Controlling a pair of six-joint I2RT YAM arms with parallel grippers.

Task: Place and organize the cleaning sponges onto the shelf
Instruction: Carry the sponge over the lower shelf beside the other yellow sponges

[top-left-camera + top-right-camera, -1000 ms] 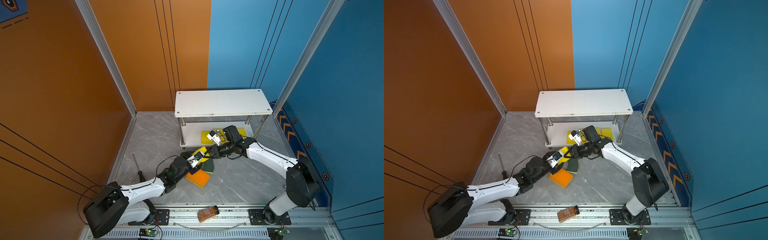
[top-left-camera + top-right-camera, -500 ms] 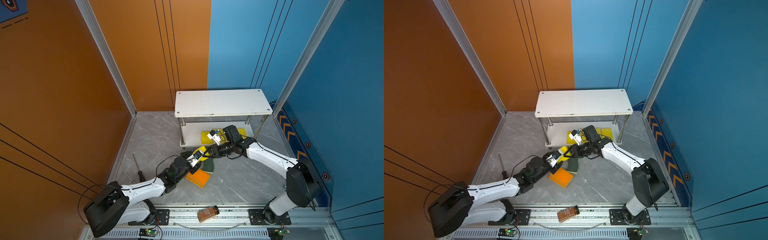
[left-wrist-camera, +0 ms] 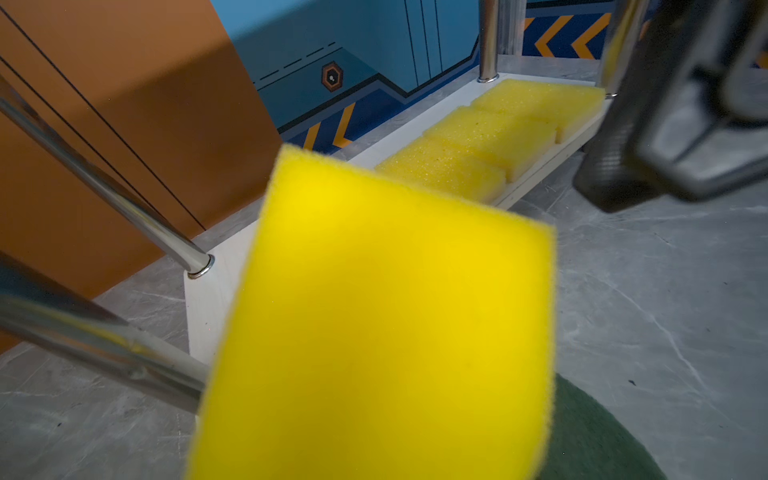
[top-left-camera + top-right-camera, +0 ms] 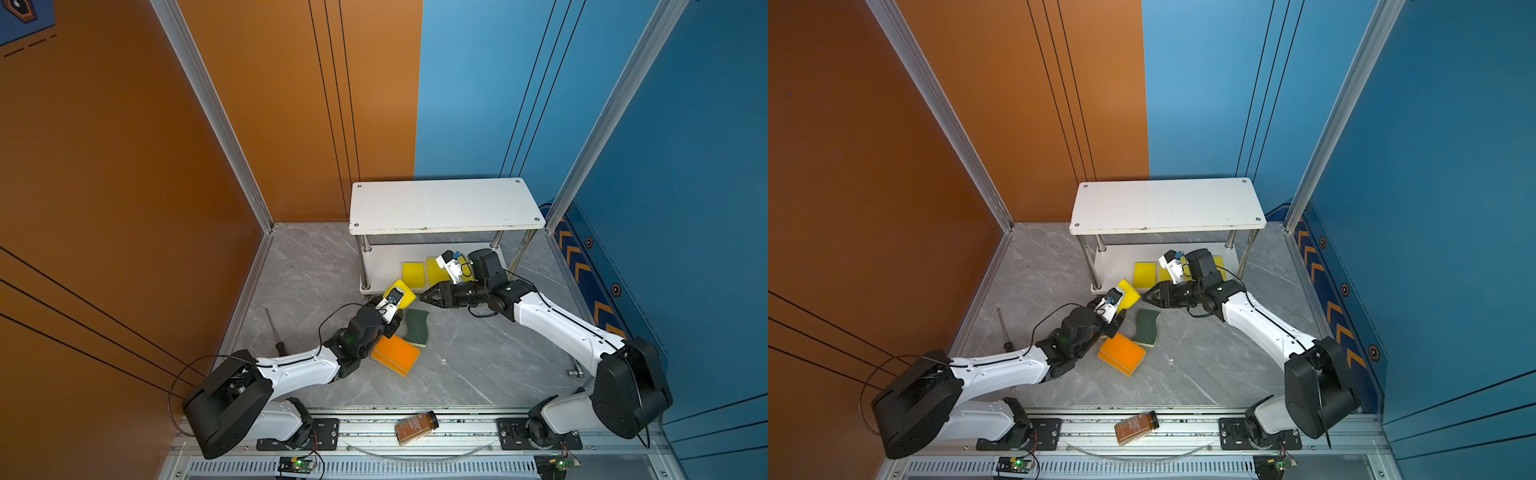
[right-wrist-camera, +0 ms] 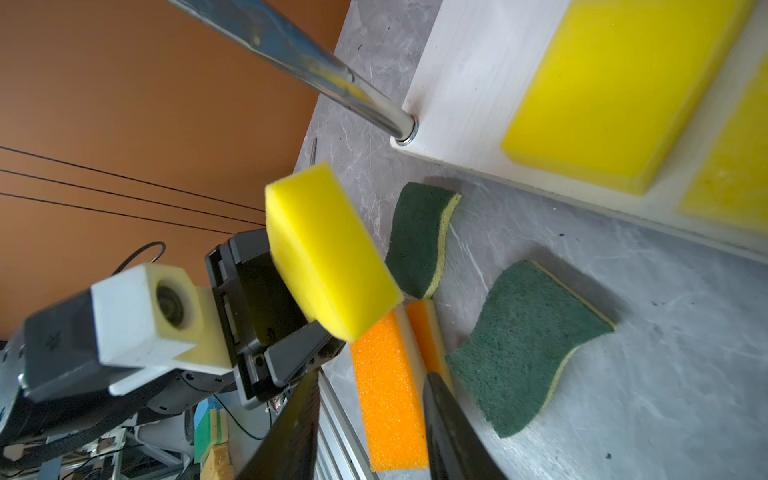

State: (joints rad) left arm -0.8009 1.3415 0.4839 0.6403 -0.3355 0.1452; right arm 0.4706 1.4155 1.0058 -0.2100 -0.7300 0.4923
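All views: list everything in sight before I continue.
shelf: 1, white, chrome posts, back wall
shelved sponges: 4, yellow, shelf's lower board
held sponge: 1, yellow, raised before the shelf
green sponges: 2, dark green, floor before the shelf
orange sponges: at least 2, orange, floor beside the green ones
screwdriver: 1, black handle, floor near the orange wall
bottle: 1, brown, lying on the front rail
left gripper: shut on the held sponge
right gripper: open, empty, facing the held sponge

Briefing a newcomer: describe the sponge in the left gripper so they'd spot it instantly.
Find the white two-tier shelf. Off the front left corner of its lower board, the left gripper holds a plain yellow sponge. Unlike the yellow ones lying flat on that board, it hangs tilted above the floor.
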